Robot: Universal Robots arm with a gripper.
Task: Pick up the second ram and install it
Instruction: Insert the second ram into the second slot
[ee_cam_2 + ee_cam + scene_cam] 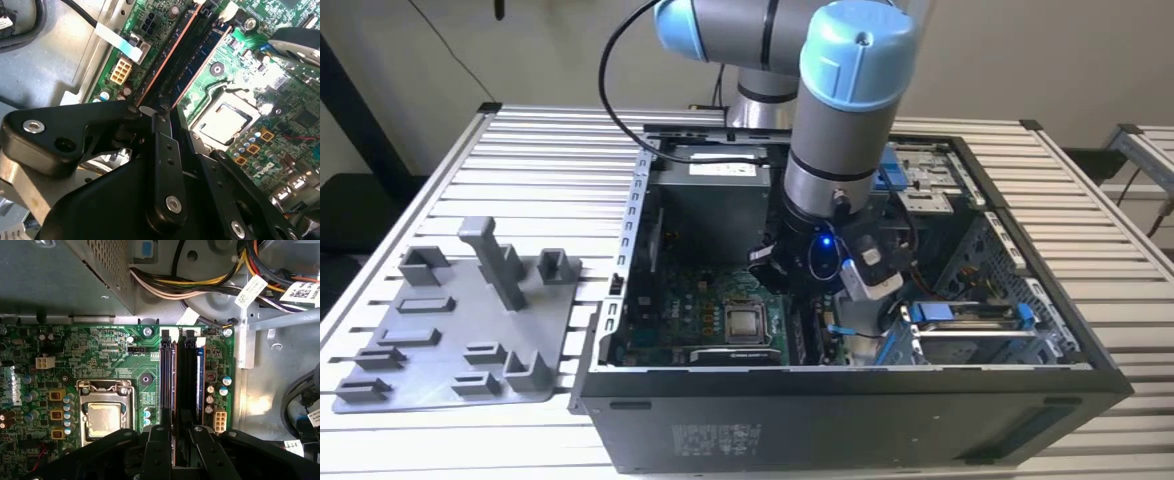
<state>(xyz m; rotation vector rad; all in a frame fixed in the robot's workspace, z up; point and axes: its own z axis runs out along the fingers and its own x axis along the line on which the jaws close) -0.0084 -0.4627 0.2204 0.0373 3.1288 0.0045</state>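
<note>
My gripper reaches down inside the open computer case, over the motherboard's memory slots. In the first wrist view the second ram, a long dark stick, stands on edge in the slot nearer the case wall. Its near end runs in between my fingertips, and my gripper is still part open. Beside it, another stick sits in the neighbouring slot. In the second wrist view my gripper meets the end of the same slots.
The processor socket lies beside the slots, and the power supply with its cable bundle lies beyond them. A drive cage is on the exterior view's right. A grey holder tray lies outside the case.
</note>
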